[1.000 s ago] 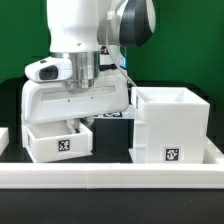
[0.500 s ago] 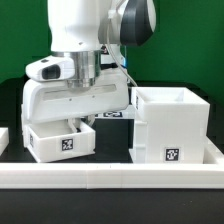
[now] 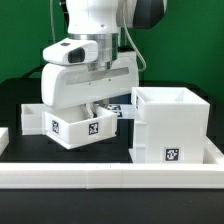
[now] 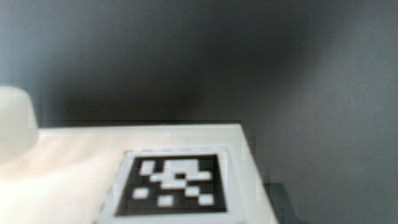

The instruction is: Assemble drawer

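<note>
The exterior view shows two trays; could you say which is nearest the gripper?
The middle tray, directly beneath the gripper; the other tray sits apart at the exterior view's left.

The casing (image 3: 170,118) is plain white, and its casing tag (image 3: 173,154) shows white blocks on a black square. The nearer tray (image 3: 68,128) is white with a like black-and-white tray tag (image 3: 96,127). The farther tray (image 3: 35,118) is also white. The arm (image 3: 95,18) is white with 1 black joint. The border rail (image 3: 110,178) is white, the table (image 3: 15,92) black and the backdrop (image 3: 190,50) green. In the wrist view a blurred tag (image 4: 178,183) shows white blocks in a black frame on cream-white, with grey behind.
</note>
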`<state>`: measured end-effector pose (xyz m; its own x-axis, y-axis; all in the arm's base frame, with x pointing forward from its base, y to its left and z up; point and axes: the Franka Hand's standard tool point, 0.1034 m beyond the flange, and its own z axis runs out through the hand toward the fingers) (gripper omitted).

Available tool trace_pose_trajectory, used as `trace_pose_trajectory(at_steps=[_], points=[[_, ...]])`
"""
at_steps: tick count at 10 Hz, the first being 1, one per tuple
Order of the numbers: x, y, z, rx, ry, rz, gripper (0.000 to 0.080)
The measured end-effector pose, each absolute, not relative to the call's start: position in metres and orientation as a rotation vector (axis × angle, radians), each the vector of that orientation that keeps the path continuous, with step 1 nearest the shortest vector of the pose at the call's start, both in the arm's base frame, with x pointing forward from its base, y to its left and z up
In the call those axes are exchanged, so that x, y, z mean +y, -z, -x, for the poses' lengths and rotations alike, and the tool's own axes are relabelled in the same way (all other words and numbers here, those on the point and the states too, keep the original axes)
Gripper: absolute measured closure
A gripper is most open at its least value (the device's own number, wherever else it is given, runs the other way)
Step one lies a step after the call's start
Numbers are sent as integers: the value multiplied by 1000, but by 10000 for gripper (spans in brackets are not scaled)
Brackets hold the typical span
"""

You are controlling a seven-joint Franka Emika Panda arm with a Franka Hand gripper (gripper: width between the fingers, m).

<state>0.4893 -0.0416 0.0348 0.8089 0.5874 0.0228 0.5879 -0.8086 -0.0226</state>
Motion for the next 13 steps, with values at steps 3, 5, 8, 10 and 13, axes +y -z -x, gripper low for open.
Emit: trace_pose_trajectory(at_steps=[3, 5, 8, 10, 13], points=[[-43, -32, -489, -1259, 15, 2855, 758], [-40, -31, -493, -1516, 6, 2741, 758], [-42, -28, -495, -1832, -16, 2557, 758], [-44, -27, -495, -1964, -24, 2460, 758], [-43, -27, -510, -2004, -20, 2434, 758]])
